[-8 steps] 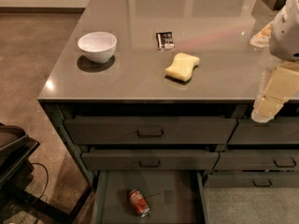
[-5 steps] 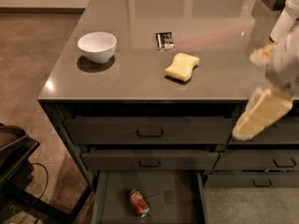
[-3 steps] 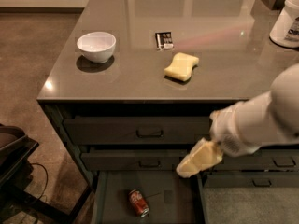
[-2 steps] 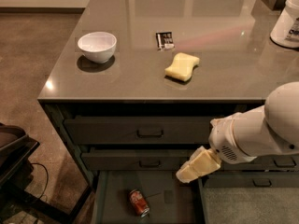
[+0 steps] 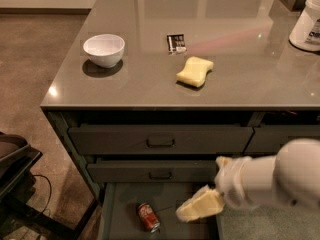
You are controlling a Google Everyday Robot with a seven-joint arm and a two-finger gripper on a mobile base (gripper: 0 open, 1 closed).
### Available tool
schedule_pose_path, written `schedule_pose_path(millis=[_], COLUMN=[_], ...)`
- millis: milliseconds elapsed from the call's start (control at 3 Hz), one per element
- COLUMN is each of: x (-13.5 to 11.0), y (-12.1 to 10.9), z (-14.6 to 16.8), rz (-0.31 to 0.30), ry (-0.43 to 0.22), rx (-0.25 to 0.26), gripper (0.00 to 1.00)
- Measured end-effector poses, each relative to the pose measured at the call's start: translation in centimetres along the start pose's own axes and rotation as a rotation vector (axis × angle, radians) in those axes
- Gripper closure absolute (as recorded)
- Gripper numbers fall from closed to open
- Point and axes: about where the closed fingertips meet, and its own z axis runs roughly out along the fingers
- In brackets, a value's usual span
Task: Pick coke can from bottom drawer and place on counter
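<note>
The coke can (image 5: 149,217), red with a silver top, lies on its side on the floor of the open bottom drawer (image 5: 122,204) at the bottom of the camera view. My gripper (image 5: 198,206), cream-coloured on a white arm reaching in from the right, hangs over the drawer just right of the can and apart from it. The counter (image 5: 150,79) is the glossy grey-brown slab above the dark drawer fronts.
On the counter stand a white bowl (image 5: 103,49) at the left, a yellow sponge (image 5: 194,71) in the middle, a small dark packet (image 5: 176,43) behind it and a large white tub (image 5: 307,23) at the far right. Closed drawers (image 5: 160,141) sit above the open one. Dark equipment (image 5: 15,164) stands at the left.
My arm has swung down from beside the counter's right end to the front of the drawers, and the gripper now hangs lower, over the open bottom drawer near the can.
</note>
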Motion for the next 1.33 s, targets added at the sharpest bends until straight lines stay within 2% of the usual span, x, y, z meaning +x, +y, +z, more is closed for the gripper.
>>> schedule_pose_path(millis=[333, 667, 1000, 1333], x=[4.3, 6.0, 5.9, 7.1], y=[3.5, 3.0, 3.2, 3.4], z=[7.9, 13.8, 15.4, 16.6], rz=[0.13, 0.219, 0.226, 0.279], ry=[-0.049, -0.07, -0.074, -0.091], rx=[-0.118, -0.154, -0.174, -0.144], gripper=[0.0, 0.0, 0.0, 0.0])
